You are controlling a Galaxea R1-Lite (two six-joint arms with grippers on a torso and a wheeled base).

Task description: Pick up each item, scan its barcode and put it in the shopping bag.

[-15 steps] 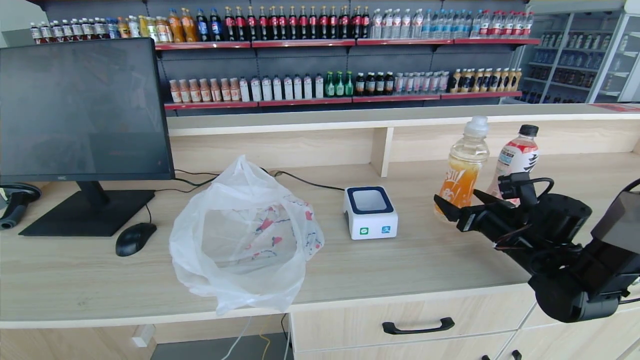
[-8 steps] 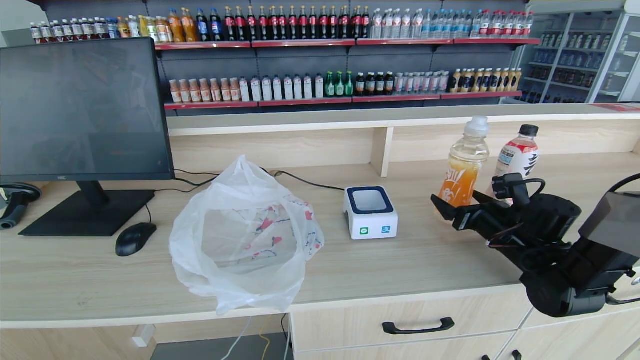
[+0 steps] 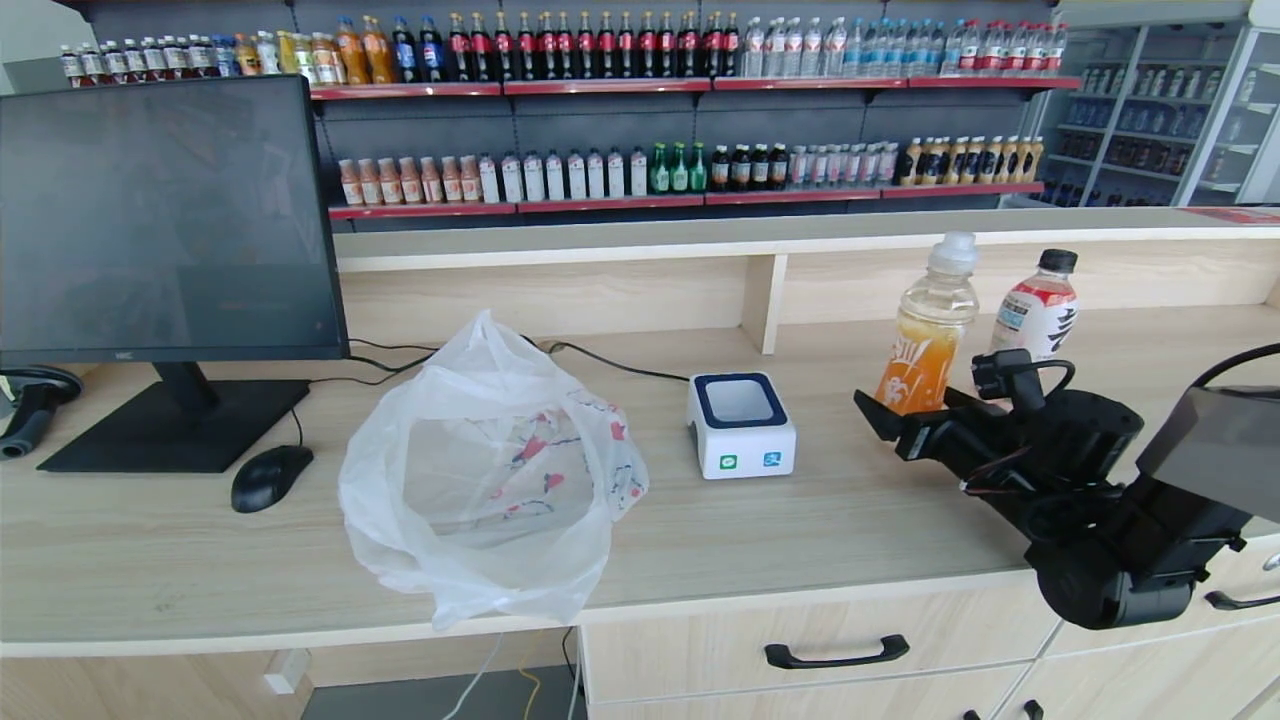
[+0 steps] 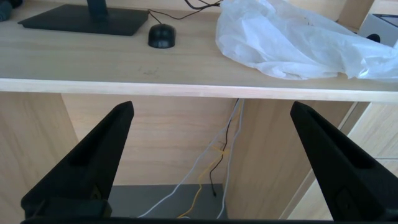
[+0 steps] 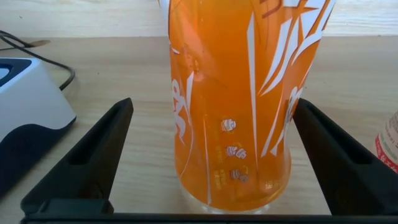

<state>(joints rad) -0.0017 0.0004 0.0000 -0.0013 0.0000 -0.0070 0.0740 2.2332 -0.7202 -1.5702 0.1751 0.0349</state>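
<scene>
An orange drink bottle (image 3: 925,330) with a white cap stands on the counter at the right, and a white-and-red bottle (image 3: 1035,315) with a black cap stands just right of it. My right gripper (image 3: 905,425) is open at the orange bottle's base; in the right wrist view the orange bottle (image 5: 239,99) stands between the two spread fingers (image 5: 93,162), right up against the right one, apart from the left. A white scanner (image 3: 740,425) sits mid-counter. The clear plastic shopping bag (image 3: 490,470) lies open left of the scanner. My left gripper (image 4: 211,162) is open in front of the counter's front edge, holding nothing.
A dark monitor (image 3: 165,225) on a stand, a black mouse (image 3: 270,477) and a handheld scanner (image 3: 30,405) occupy the counter's left. A raised shelf ledge (image 3: 800,235) runs behind. Cables (image 4: 217,155) hang under the counter. Drawers with black handles (image 3: 835,655) sit below.
My right gripper has crept forward and leftward, closing in around the orange bottle's base. The bottles, bag and scanner have stayed put.
</scene>
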